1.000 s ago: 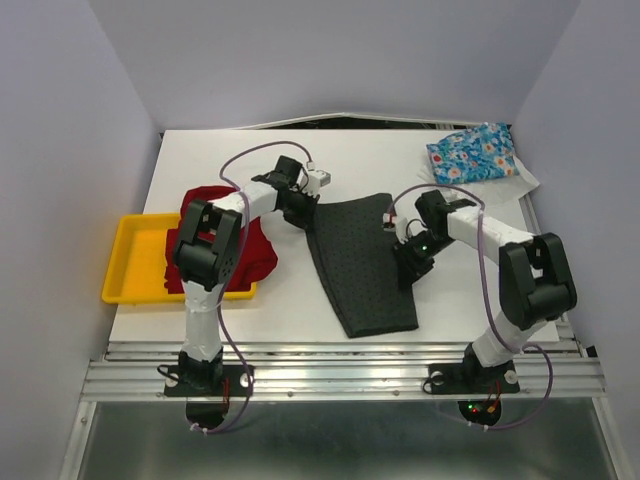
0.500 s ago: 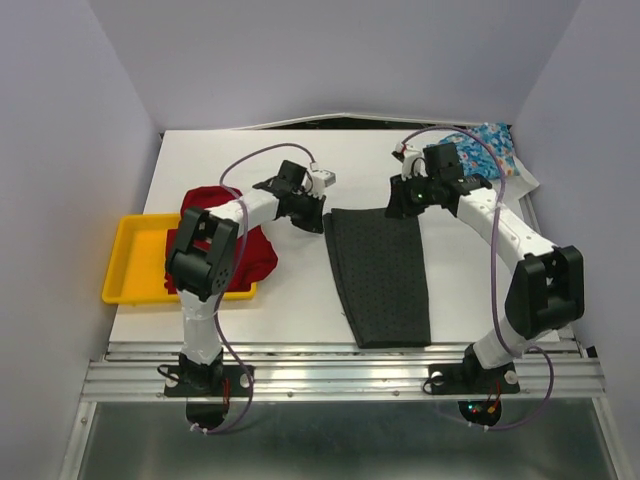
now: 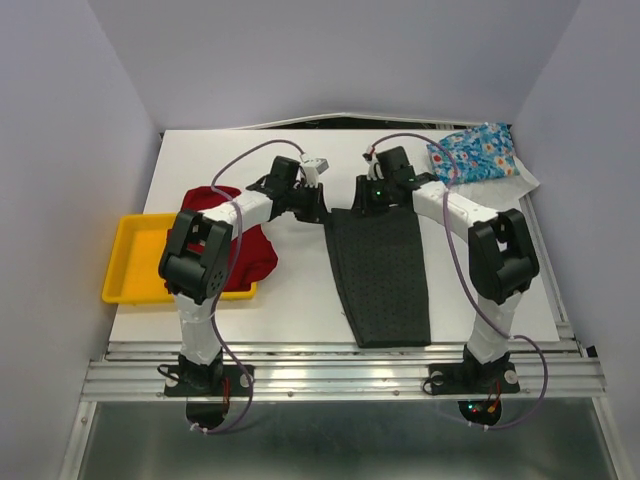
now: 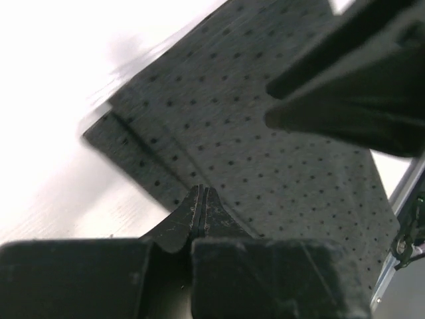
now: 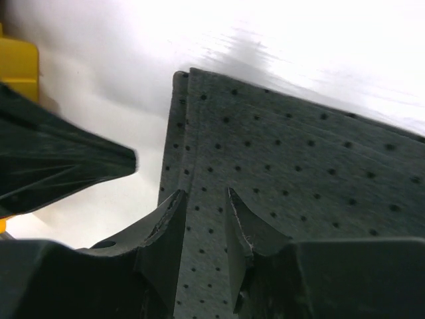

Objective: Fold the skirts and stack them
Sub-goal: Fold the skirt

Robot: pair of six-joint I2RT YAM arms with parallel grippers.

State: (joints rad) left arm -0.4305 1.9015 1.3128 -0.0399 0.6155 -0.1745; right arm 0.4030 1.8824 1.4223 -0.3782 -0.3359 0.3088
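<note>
Surface: a white table (image 3: pixel 200 160) with a ribbed metal rail (image 3: pixel 340 372) along its near edge.
Room: plain pale lavender walls (image 3: pixel 330 60) close in the left, right and far sides.
Left edge: a yellow tray (image 3: pixel 130 262) overhangs it. The red skirt (image 3: pixel 255 255) lies bunched, part in the tray and part on the table.
Far right corner: the blue floral skirt (image 3: pixel 472 152) lies crumpled there, well apart from the others.
Charcoal skirt (image 3: pixel 385 270): folded into a broad rectangle in mid-table. It runs from just past the middle towards the near edge, layered edges showing at its far left corner.
Left gripper (image 4: pixel 201 194): at the skirt's far left corner, jaws pressed together on the cloth's edge. Whether any cloth is caught between them cannot be told.
Right gripper (image 5: pixel 204 199): at the skirt's far edge, just beside the left gripper. Its fingers (image 5: pixel 166 226) stand a narrow gap apart and dotted cloth shows in the gap. They hang over the cloth and do not pinch it.
</note>
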